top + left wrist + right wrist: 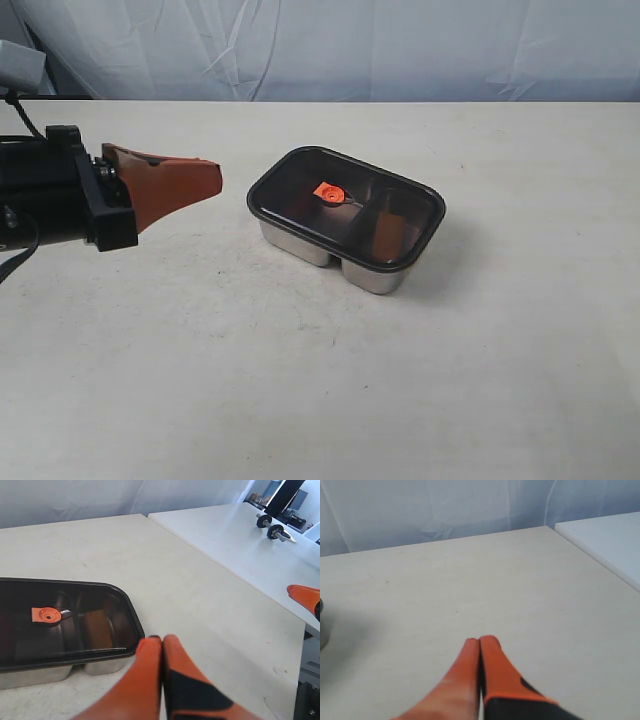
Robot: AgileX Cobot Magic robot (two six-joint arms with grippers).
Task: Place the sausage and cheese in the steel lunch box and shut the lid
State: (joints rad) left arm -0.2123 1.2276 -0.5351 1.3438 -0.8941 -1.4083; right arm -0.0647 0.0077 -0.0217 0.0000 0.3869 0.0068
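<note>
The lid [345, 207] sits on the box [378, 278] mid-table, so we judge closing nearly done. Our left gripper [216, 178] hovers left of it, pressed together; the right gripper [480, 641] likewise. Sausage and cheese we cannot make out. Next: withdraw the arms.

Beige table [300, 400], white curtain [350, 45] bkgd

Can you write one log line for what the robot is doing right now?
lid: on steel lunch box | left gripper: shut, empty, apart from box | right gripper: shut, empty | inside: unclear through dark lid
</note>
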